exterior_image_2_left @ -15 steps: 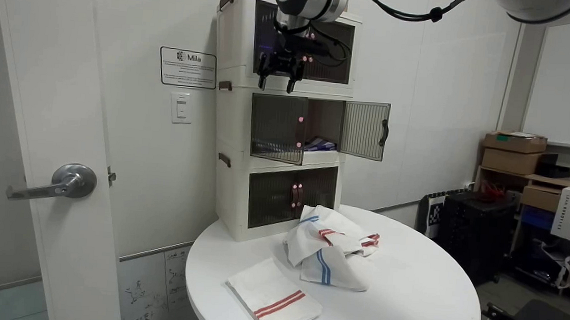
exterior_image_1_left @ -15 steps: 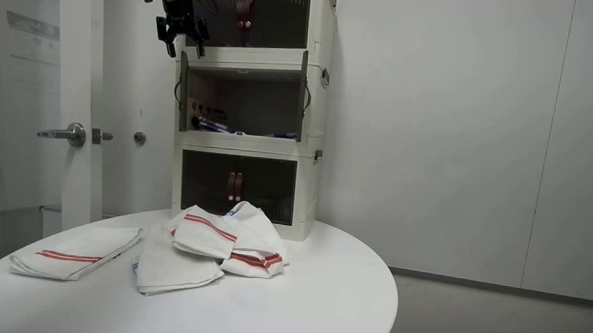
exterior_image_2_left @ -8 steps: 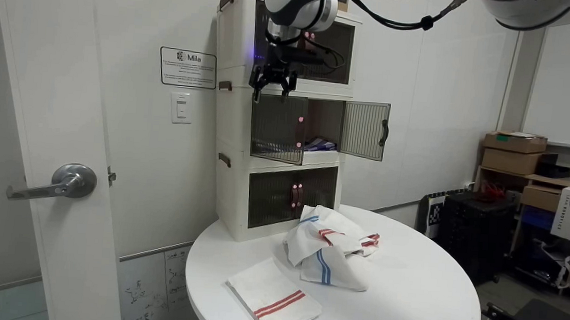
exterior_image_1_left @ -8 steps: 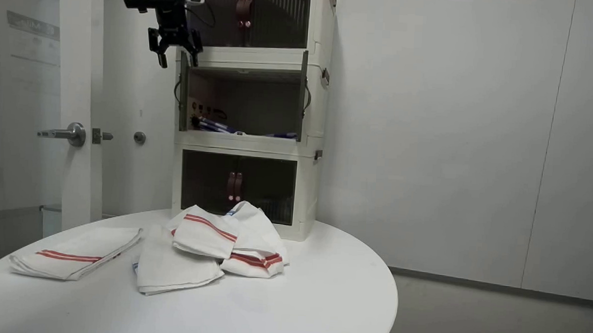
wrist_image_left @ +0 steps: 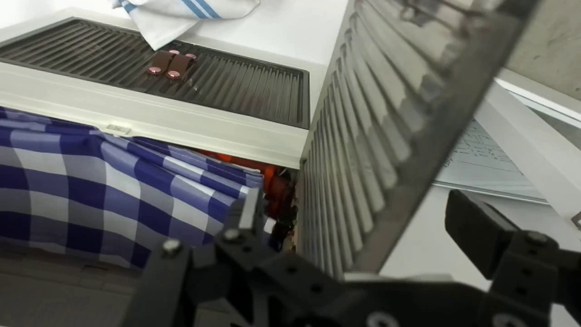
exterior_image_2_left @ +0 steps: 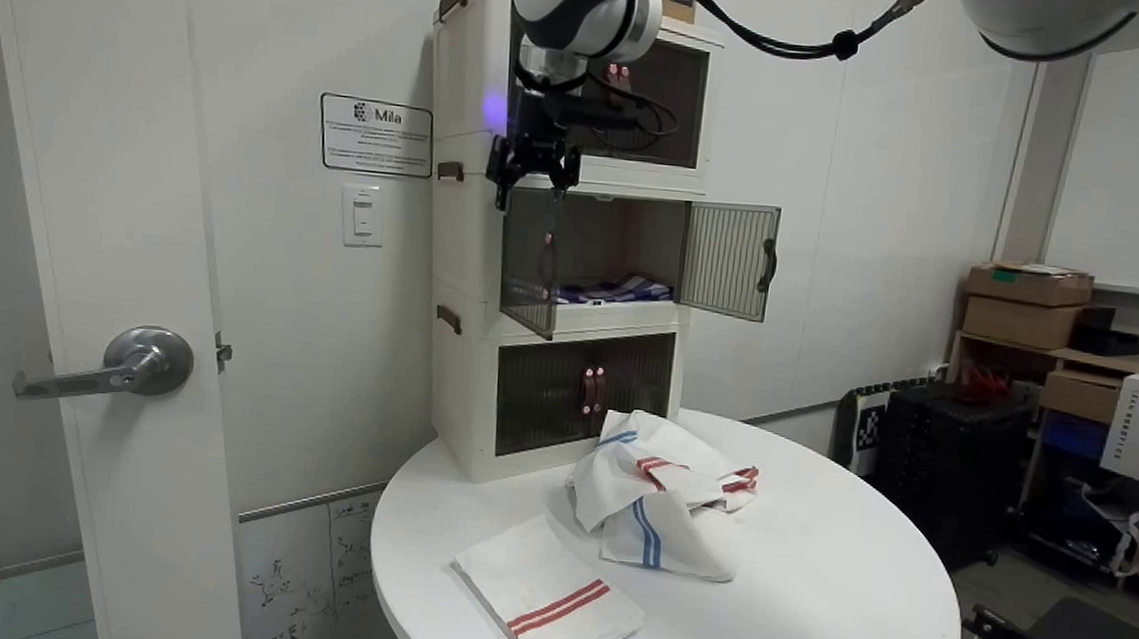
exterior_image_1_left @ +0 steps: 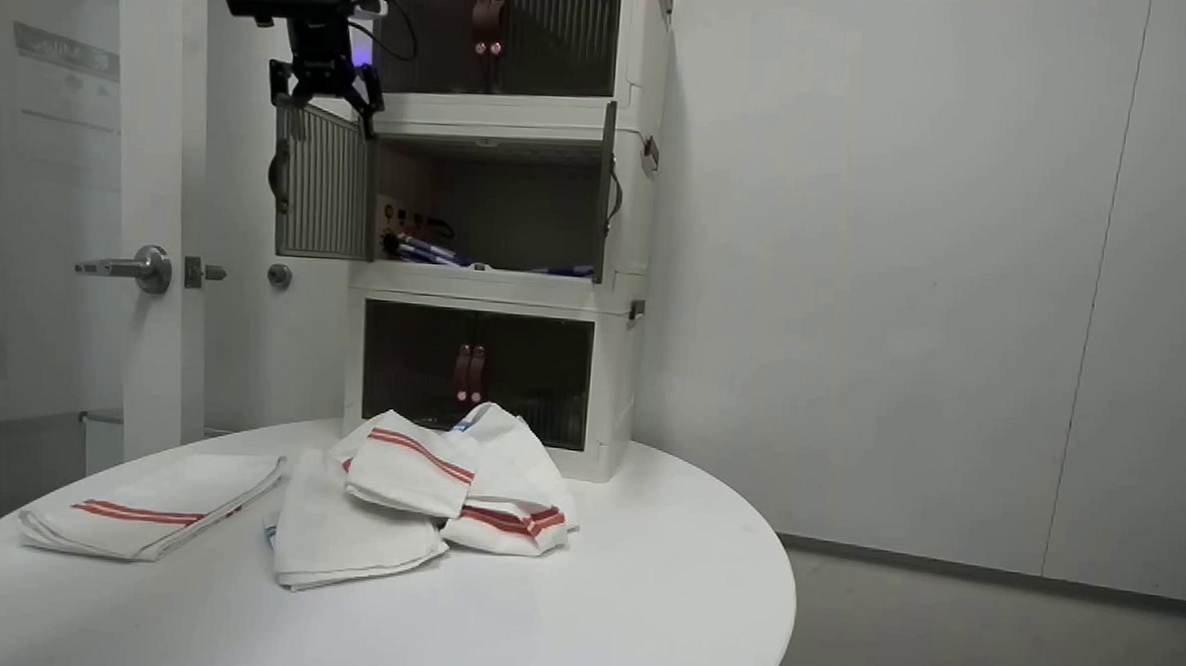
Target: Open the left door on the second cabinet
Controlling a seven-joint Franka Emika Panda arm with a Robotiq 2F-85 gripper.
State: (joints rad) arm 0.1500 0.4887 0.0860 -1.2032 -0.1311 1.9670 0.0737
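The second cabinet [exterior_image_1_left: 480, 284] is the middle white cube of the stack, and it also shows in an exterior view [exterior_image_2_left: 467, 237]. Its left door [exterior_image_1_left: 325, 186], a ribbed grey see-through panel, is swung wide open to the outside; it shows in an exterior view [exterior_image_2_left: 530, 257] and in the wrist view [wrist_image_left: 358, 136]. My gripper [exterior_image_1_left: 331, 133] is at the door's top edge, pointing down, also in an exterior view [exterior_image_2_left: 532, 203]. In the wrist view the gripper [wrist_image_left: 354, 200] is open, one finger on each side of the door panel. Contact with the panel cannot be told.
The right door [exterior_image_1_left: 605, 193] of this cube also stands open. Blue checked cloth [wrist_image_left: 91, 190] lies inside. The top cube [exterior_image_1_left: 556, 36] and bottom cube [exterior_image_1_left: 531, 370] have shut doors. Towels [exterior_image_1_left: 396, 495] lie on the round white table [exterior_image_1_left: 641, 615]. A room door [exterior_image_1_left: 157, 354] stands at the left.
The left door has swung further outward, away from the opening. My gripper has come down and moved outward, to the left in both exterior views, staying open.
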